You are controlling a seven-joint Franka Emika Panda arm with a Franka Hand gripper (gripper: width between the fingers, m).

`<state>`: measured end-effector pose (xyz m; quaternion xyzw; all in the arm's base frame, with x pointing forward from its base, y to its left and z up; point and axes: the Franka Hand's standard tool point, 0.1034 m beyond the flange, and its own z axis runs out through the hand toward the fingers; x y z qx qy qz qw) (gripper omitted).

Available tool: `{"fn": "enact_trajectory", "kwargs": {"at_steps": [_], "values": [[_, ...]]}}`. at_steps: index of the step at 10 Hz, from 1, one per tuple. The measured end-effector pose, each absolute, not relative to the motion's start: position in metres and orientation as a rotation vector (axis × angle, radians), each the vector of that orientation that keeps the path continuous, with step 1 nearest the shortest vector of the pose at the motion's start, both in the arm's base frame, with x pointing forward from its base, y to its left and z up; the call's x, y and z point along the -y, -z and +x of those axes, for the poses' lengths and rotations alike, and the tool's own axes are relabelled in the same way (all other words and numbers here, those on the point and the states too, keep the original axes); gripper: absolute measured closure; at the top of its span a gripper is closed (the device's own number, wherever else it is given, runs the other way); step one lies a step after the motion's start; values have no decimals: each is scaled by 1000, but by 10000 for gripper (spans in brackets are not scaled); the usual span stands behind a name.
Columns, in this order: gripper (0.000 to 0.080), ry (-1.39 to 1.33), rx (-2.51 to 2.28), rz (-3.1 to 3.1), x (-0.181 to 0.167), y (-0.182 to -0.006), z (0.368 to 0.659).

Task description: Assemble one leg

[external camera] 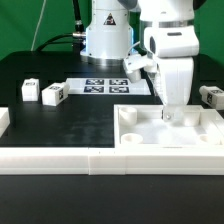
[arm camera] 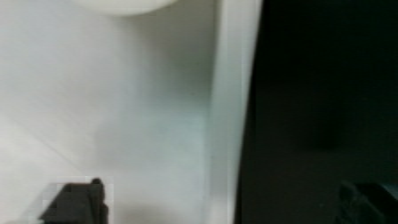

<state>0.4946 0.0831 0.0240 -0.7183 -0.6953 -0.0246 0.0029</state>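
Observation:
Two legs, small white tagged blocks, lie at the exterior view's left (external camera: 53, 94) (external camera: 29, 92). Another leg lies at the right edge (external camera: 211, 96). My gripper (external camera: 173, 112) hangs low over the far wall of the large white tray-like part (external camera: 150, 140). In the wrist view the gripper (arm camera: 222, 205) is open and empty. Its dark fingertips (arm camera: 75, 203) stand wide apart, one over the white part (arm camera: 125, 110) and the other over the black table. No leg shows in the wrist view.
The marker board (external camera: 105, 85) lies flat at the back middle near the robot base (external camera: 105, 40). A long white rail (external camera: 60, 160) runs along the front, with a white block at the left edge (external camera: 3, 120).

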Motion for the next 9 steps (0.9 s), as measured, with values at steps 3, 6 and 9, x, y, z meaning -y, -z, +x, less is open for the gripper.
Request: {"fn": "enact_trajectory", "kwargs": {"at_steps": [3, 6, 9], "values": [[150, 89, 1990, -2439, -109, -49, 470], [150, 95, 1920, -2496, -127, -54, 466], [150, 96, 1782, -2588, -127, -54, 465]]}}
